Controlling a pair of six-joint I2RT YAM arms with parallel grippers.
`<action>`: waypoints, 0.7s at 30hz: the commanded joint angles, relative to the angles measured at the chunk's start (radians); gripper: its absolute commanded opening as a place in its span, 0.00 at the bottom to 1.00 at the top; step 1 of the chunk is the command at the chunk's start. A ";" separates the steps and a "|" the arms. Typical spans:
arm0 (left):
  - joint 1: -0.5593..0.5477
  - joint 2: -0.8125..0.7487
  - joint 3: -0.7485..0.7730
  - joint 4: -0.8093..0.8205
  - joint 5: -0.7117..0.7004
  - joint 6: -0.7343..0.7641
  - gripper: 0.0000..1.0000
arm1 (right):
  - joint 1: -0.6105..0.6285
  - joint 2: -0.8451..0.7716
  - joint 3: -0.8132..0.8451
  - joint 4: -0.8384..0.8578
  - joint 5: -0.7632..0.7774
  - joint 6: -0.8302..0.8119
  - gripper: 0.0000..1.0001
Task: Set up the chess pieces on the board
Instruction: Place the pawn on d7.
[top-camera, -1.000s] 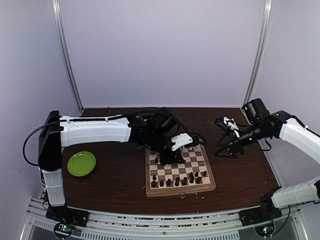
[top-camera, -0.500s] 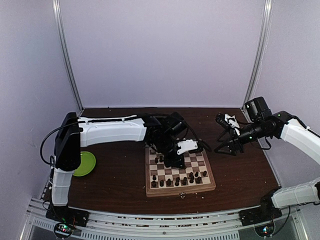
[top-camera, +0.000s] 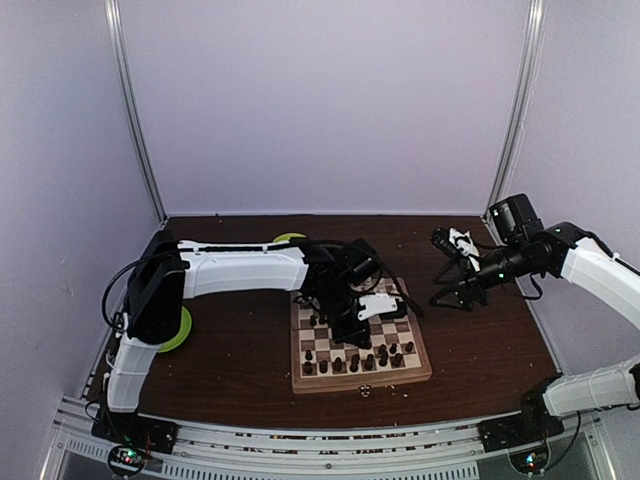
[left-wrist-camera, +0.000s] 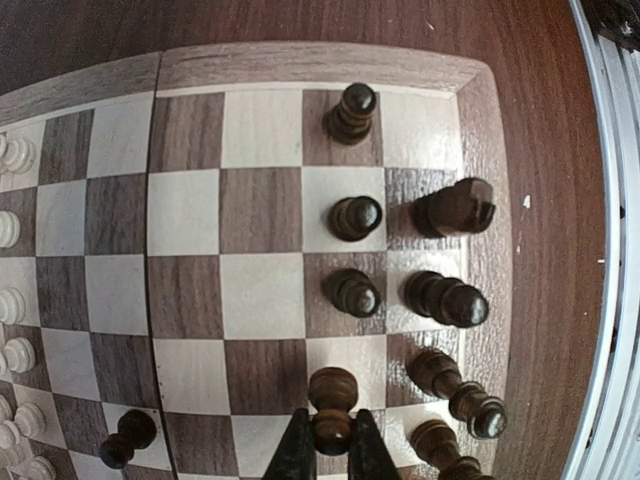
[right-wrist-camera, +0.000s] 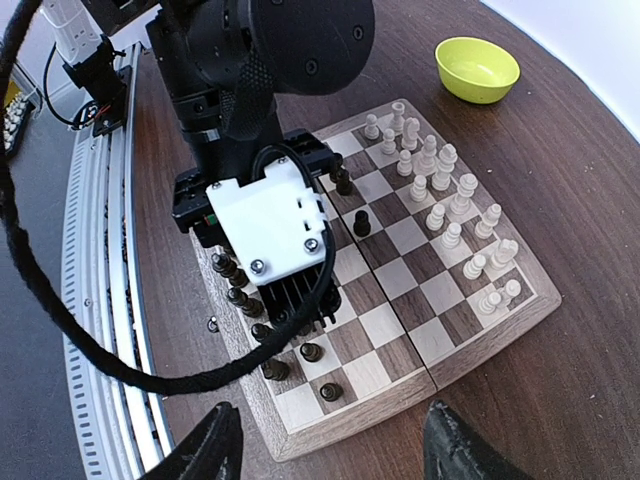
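The board (top-camera: 360, 382) lies mid-table. Cream-white chess pieces (right-wrist-camera: 440, 190) stand in its two far rows. Dark chess pieces (left-wrist-camera: 445, 300) fill much of the two near rows. My left gripper (left-wrist-camera: 333, 448) is shut on a dark pawn (left-wrist-camera: 333, 395), gripping its head low over the second near row, beside other dark pawns (left-wrist-camera: 356, 293). Whether the pawn touches the board I cannot tell. From above, the left gripper (top-camera: 352, 335) reaches over the board's middle. My right gripper (right-wrist-camera: 330, 450) hangs open and empty off the board's right side, above bare table.
A lime-green bowl (right-wrist-camera: 478, 68) sits behind the board's far left corner. A lime-green plate (top-camera: 181, 330) lies at the left, partly hidden by the left arm. Two stray dark pawns (right-wrist-camera: 362, 224) stand mid-board. Pale crumbs (top-camera: 365, 392) dot the table near the front edge.
My left arm has lowered the dark pawn toward the near dark rows. The right gripper has kept almost still and stayed open.
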 joint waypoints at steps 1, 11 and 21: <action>-0.006 0.027 0.035 0.001 0.015 0.004 0.04 | -0.008 -0.010 -0.007 0.004 0.009 -0.015 0.61; -0.010 0.043 0.043 -0.021 0.023 0.017 0.06 | -0.008 -0.011 -0.010 0.003 0.006 -0.017 0.61; -0.018 0.074 0.077 -0.056 0.033 0.033 0.06 | -0.007 0.000 -0.005 -0.006 0.003 -0.026 0.61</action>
